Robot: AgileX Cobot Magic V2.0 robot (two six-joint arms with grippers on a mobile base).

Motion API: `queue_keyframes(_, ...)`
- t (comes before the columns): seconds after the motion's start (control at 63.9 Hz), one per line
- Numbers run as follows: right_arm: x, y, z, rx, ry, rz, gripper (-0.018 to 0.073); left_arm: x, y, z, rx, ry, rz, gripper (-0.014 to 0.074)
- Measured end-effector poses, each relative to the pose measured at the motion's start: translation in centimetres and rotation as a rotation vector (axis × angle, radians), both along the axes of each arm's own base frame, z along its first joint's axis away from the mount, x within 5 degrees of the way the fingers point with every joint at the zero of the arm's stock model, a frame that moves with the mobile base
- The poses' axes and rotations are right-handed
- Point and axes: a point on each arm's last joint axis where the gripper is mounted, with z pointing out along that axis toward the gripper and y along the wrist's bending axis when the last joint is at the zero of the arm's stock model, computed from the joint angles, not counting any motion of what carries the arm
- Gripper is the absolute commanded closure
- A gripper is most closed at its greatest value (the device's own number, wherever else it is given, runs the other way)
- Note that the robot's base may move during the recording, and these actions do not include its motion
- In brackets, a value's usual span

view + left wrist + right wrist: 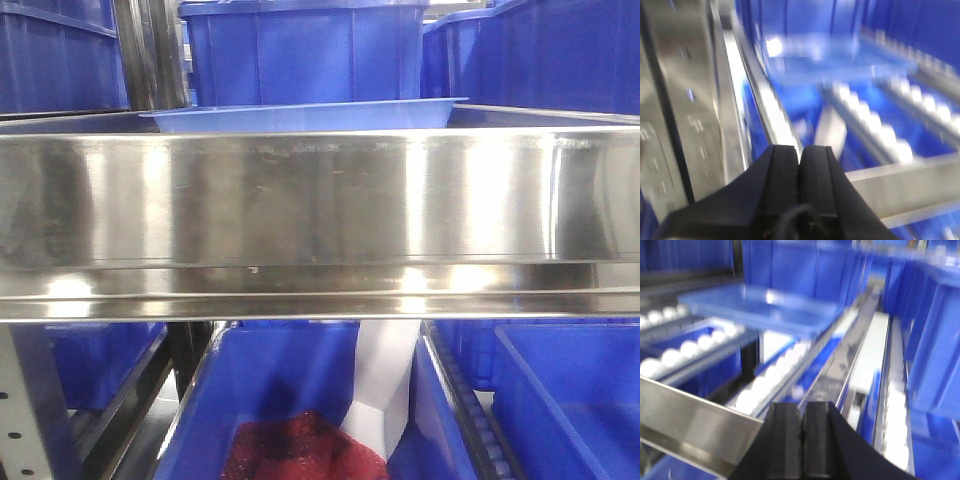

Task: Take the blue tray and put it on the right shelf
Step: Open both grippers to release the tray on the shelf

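Resting place: the tray [300,112] is seen lying on the shelf [320,200], just behind the tall front lip, so that only its flared rim shows above the lip in the front view.
Tray underside: in the right wrist view the tray [757,307] is seen sitting on rows of white rollers [770,382]; in the left wrist view it [840,57] appears blurred, above similar rollers [875,127].
Shelf: a brushed-metal lip is spread across the whole front view; a metal upright [680,100] is shown at the left of the left wrist view.
Behind tray: a deep bin [300,45] is set just behind the tray, with more bins to either side.
Below shelf: a lower bin [300,400] is seen holding something dark red [300,450] and something white [380,390].
Left gripper [800,155]: its jaws are pressed together, nothing is held between them, and it is kept apart from the tray, low and in front of the shelf.
Right gripper [801,412]: its jaws are pressed together on nothing, and it is placed below and in front of the tray, apart from it.
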Motion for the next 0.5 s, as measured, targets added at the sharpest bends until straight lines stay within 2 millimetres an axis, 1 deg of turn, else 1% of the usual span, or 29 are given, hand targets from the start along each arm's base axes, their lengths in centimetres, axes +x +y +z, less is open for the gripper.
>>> queue_keyframes(0.078, -0.25, -0.09, -0.69, 0.003, -0.013, 0.001, 0.0501, -0.3, 0.15, -0.03, -0.017, -0.049, 0.006, 0.0645)
queue_keyframes(0.156, -0.27, -0.1, -0.93, 0.002, -0.01, 0.001, 0.0501, -0.36, 0.16, 0.04, -0.031, -0.063, 0.007, 0.0645)
queue_keyframes(0.501, -0.24, -0.08, -0.87, 0.005, -0.022, 0.002, 0.0501, -0.34, 0.14, 0.05, -0.038, -0.068, 0.006, 0.0645)
